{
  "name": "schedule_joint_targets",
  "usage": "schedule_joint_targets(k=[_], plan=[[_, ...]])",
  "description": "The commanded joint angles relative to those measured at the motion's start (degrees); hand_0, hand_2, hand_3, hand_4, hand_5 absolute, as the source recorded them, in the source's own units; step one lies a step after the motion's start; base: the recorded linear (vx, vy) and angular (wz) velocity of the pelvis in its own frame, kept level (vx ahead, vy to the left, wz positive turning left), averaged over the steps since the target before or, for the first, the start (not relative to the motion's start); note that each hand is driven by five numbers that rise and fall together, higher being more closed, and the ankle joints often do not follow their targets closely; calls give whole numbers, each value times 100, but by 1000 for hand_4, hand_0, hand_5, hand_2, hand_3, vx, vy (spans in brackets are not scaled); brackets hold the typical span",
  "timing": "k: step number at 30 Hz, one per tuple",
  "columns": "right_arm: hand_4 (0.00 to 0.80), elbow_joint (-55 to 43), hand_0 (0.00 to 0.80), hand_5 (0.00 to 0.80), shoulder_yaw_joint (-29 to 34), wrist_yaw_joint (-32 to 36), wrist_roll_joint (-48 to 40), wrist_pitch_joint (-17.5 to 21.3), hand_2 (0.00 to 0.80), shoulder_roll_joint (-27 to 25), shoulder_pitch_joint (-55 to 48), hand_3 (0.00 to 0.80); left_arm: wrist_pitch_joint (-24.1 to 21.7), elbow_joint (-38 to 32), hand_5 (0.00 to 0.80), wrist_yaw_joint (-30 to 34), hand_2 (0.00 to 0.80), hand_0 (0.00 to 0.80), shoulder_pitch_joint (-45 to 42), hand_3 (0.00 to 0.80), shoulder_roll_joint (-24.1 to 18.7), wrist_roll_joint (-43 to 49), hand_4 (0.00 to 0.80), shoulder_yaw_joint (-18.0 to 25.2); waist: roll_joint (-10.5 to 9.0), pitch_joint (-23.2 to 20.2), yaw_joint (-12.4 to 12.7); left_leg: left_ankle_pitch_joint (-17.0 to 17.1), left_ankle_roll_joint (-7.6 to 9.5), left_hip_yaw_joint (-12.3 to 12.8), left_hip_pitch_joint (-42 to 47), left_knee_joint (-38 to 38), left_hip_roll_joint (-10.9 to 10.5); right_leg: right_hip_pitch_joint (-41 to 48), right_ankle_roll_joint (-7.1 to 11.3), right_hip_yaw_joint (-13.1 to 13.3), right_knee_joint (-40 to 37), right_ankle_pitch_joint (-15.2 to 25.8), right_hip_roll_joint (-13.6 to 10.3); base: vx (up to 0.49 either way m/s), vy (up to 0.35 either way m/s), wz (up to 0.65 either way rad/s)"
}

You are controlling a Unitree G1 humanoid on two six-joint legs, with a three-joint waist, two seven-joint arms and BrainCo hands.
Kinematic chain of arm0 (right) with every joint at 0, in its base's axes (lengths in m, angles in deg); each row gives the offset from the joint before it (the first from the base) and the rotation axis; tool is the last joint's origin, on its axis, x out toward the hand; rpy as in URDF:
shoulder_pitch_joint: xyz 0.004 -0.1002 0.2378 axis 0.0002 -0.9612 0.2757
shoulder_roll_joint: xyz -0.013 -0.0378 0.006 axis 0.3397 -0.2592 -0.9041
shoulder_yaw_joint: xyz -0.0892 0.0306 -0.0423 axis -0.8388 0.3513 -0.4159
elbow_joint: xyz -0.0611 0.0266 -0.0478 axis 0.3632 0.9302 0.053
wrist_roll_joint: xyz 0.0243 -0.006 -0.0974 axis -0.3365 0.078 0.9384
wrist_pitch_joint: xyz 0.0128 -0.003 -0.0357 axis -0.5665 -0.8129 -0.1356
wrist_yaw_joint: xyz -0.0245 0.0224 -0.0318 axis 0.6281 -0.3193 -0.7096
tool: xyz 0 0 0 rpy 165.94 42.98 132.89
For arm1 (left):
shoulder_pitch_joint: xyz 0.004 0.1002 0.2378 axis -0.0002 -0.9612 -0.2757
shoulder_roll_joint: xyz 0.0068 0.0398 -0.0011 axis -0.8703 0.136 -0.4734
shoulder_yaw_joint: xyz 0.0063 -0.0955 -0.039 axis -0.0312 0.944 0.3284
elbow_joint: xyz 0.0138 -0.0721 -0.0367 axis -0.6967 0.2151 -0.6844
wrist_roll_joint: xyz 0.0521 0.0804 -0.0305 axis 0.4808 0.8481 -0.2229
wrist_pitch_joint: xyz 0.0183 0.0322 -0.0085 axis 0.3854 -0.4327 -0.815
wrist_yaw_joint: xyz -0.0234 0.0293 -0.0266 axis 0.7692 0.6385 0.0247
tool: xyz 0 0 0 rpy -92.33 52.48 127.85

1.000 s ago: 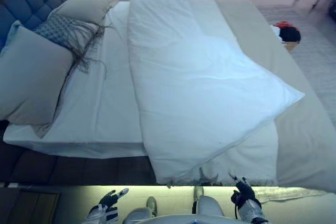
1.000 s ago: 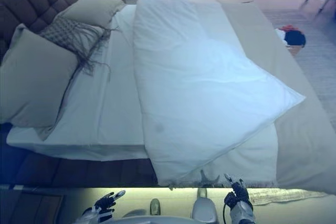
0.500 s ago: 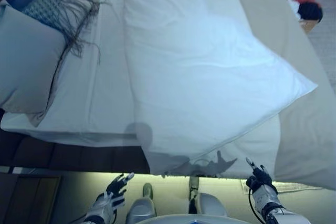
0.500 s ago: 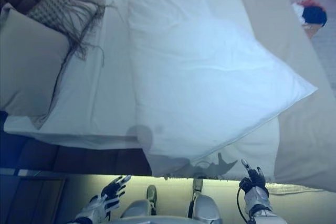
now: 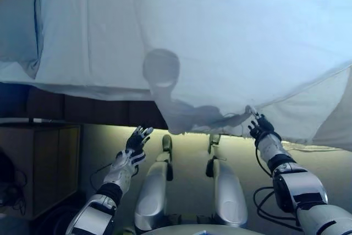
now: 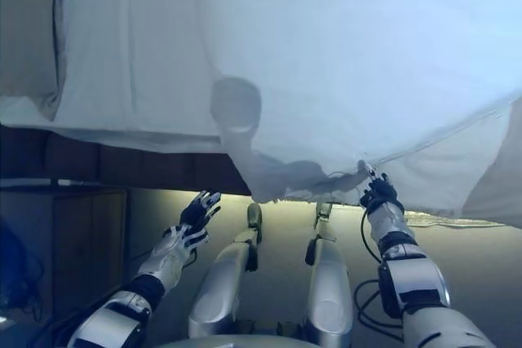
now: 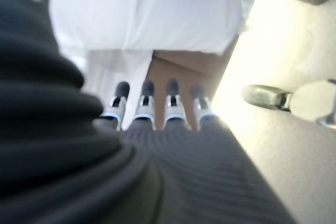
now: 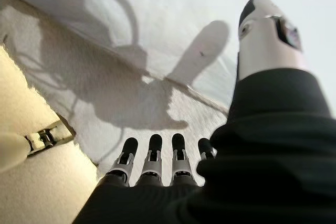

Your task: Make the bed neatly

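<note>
Duvet (image 5: 236,37): white, spread over most of bed top; near edge hangs over bed side w/ one drooping fold (image 5: 187,119) at centre. We log a white sheet (image 5: 82,37) bare to its left, w/ a pillow (image 5: 16,20) at far left edge of the head views.

Bed base (image 5: 82,111): dark, below sheet, lit strip under it.

Left hand (image 5: 135,142): ours, low by bed side, well below duvet edge, touching nothing. Fingers (image 7: 144,100) straight and spread, holding nothing; wrist view shows hanging white cloth past fingertips, apart from them.

Right hand (image 5: 261,130): lowered to duvet's lower edge, right of fold. Fingers (image 8: 152,156) straight in a row, thumb (image 8: 265,24) held out; nothing clasped. Fingertip looks at or just beside hem (image 5: 250,111); we cannot tell if touching.

Cabinet (image 5: 41,169): wood, on floor left of us.
</note>
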Motion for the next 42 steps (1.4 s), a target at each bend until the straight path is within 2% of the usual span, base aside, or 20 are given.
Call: schedule_joint_targets(k=[1, 8, 14, 24, 32, 38, 42], plan=[[0, -212, 0, 0, -239, 58, -256, -222, 0, -441, 277, 0, -299, -472, 0, -149, 0, 0, 54, 0, -121, -324, 0, -143, -36, 84, 37, 61, 317, 24, -828, 676, -255, -390, 278, -142, 908, -424, -286, -98, 37, 8], [0, -407, 0, 0, -435, 12, -362, -367, 0, -728, 722, 0, -487, -970, 0, -301, 0, 0, 133, 0, -153, -506, 0, -412, 18, 84, 29, -108, 364, 63, -1636, 1355, -226, -1208, 241, -32, 1426, -491, -298, -69, 43, 4], [0, -563, 0, 0, -522, 136, -529, -331, 0, -942, 1006, 0, -528, -1285, 0, -525, 0, 0, 175, 0, -190, -612, 0, -533, 59, 84, 35, -232, 391, 55, -2105, 1810, -161, -1714, 183, 55, 1906, -631, -288, -20, 12, -2], [0, -953, 0, 0, -628, 446, -427, -281, 0, -1449, 1620, 0, -668, -1530, 0, -531, 0, 0, -71, 0, -311, -690, 0, -535, 136, 84, 106, -293, 409, -26, -2375, 2073, -145, -2024, 115, 110, 2263, -733, -296, 0, 1, 0], [0, -1139, 0, 0, -798, 567, -286, -288, 0, -1839, 2302, 0, -620, -1654, 0, -413, 0, 0, -430, 0, -457, -739, 0, -528, 161, 84, 195, -302, 376, -92, -2262, 2049, -152, -1923, 52, 75, 2298, -796, -252, 6, 5, 0], [0, -1345, 0, 0, -832, 721, -203, -377, 0, -1866, 2302, 0, -656, -1529, 0, -231, 0, 0, -660, 0, -452, -732, 0, -506, 73, 84, 190, -240, 326, -52, -1790, 1797, -142, -1409, 32, 5, 2017, -771, -179, 45, 32, -4], [0, -1365, 0, 0, -799, 793, -116, -386, 0, -1890, 2227, 0, -696, -1434, 0, -83, 0, 0, -746, 0, -463, -733, 0, -467, 13, 84, 197, -231, 302, 17, -1474, 1684, -112, -1026, 31, -69, 1855, -770, -213, 55, 22, -14]])
